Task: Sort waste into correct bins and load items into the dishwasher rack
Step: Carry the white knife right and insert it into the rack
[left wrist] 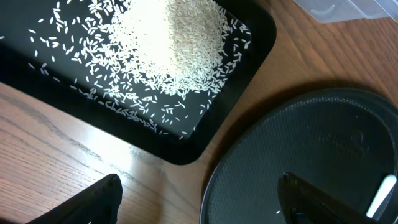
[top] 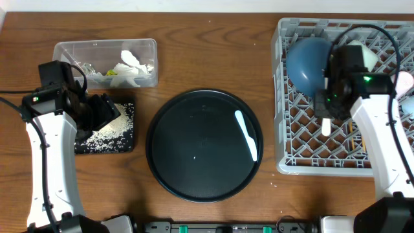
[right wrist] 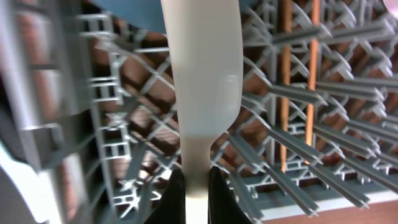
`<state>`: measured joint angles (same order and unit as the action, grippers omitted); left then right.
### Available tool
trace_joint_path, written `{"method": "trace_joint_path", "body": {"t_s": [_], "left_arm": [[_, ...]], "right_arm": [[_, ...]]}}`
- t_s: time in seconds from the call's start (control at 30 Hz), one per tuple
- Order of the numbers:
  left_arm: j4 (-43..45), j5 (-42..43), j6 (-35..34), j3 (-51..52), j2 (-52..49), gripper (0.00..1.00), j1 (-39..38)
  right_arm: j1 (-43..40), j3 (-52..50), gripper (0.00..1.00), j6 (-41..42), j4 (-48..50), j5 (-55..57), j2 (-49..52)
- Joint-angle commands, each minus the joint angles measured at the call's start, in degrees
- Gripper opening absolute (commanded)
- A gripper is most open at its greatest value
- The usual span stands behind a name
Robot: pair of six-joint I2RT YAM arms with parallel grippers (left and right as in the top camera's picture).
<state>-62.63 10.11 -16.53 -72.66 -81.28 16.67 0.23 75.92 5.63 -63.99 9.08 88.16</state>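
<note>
A white knife (right wrist: 202, 74) is pinched by its handle in the right pincer (right wrist: 193, 186), held over the lattice floor of the grey dishwasher rack (top: 304, 149) at the right of the bench (top: 213, 52). It is just near of the blue bowl (top: 307, 61) lying in the rack's far part. A pale-blue knife (top: 246, 134) lies on the round black tray (top: 194, 155) at centre. At the left, the left pincer (left wrist: 202, 202) hangs spread above the black rectangular tray (left wrist: 249, 37) of rice (left wrist: 174, 37), with the clear tub (top: 103, 46) beyond.
</note>
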Motion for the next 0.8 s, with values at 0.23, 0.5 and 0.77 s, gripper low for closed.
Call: {"method": "trace_joint_path", "body": {"t_s": [0.23, 0.5, 0.77], "left_arm": [[-0.1, -0.1, -0.3, 0.3, 0.0, 0.81, 0.1], [-0.1, -0.1, -0.3, 0.3, 0.0, 0.81, 0.1], [-0.1, -0.1, -0.3, 0.3, 0.0, 0.81, 0.1]], "right_arm": [[-3.0, -8.0, 0.03, -1.6, 5.1, 1.5, -0.1], [-3.0, -11.0, 0.04, -1.7, 8.0, 3.2, -0.1], [-3.0, -11.1, 0.47, -1.6, 9.2, 3.1, -0.1]]}}
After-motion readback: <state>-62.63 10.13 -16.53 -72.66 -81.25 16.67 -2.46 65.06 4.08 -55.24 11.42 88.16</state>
